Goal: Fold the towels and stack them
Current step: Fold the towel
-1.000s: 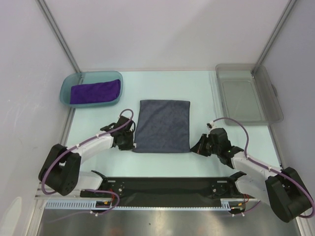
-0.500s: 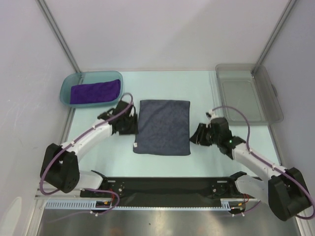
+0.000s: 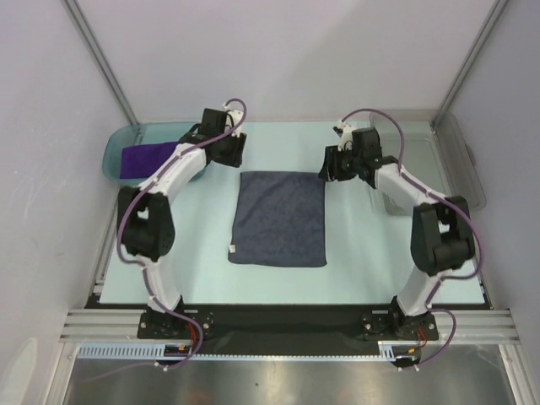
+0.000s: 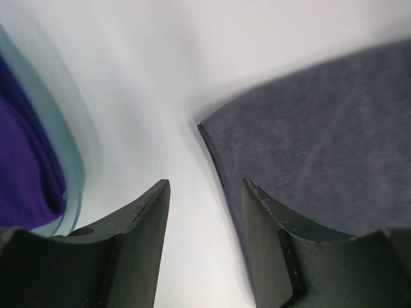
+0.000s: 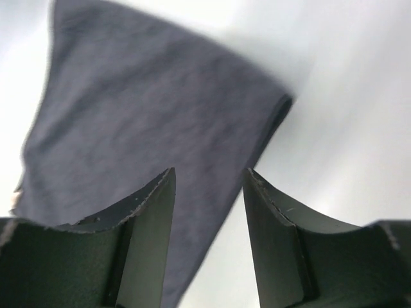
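Grey-blue towel point(image 3: 280, 218) lay flat on bench point(image 3: 371, 270), long axis near-to-far. Left tool point(image 3: 236, 160) just off far-left corner, right tool point(image 3: 327, 171) off far-right corner. Both jaws parted, empty, equally near.

The top camera looks down from above and behind the arm bases and takes in the whole table point(image 3: 363, 253). Both wrist cameras sit low and close. The left gripper point(image 4: 205, 184) frames the far-left corner of the grey towel point(image 4: 308, 147) and the tray point(image 4: 67, 160) rim. The right gripper point(image 5: 209, 172) frames its far-right corner. All three views share that towel.
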Robot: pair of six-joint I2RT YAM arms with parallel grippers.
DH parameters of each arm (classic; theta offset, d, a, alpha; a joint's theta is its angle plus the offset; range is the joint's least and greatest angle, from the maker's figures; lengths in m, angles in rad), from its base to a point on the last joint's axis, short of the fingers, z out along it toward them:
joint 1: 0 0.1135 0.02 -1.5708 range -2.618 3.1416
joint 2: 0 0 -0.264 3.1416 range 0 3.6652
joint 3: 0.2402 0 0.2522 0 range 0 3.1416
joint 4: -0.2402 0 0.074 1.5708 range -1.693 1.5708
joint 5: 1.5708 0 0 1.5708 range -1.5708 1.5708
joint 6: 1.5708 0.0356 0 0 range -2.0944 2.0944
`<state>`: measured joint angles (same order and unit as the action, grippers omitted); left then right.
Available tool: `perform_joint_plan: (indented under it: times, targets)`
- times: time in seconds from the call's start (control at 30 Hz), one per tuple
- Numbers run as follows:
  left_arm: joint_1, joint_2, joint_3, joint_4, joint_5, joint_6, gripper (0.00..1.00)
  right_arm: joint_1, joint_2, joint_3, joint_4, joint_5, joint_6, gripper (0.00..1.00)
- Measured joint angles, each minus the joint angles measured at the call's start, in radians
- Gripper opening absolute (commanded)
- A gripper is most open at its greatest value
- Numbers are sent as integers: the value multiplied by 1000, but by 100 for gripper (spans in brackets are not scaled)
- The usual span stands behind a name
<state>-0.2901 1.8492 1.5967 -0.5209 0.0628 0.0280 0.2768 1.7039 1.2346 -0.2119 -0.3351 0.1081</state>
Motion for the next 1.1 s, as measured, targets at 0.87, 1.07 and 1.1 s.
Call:
perform_joint_plan:
  times: [0.87, 1.07, 1.1]
  targets:
    - [70, 447, 315, -139, 258, 321, 56, -90, 544, 509, -222, -195, -343, 43]
    - [71, 484, 339, -190, 282, 362, 56, -89, 550, 511, -246, -226, -384, 41]
    - [71, 486, 339, -194, 282, 367, 54, -89, 550, 511, -247, -230, -391, 39]
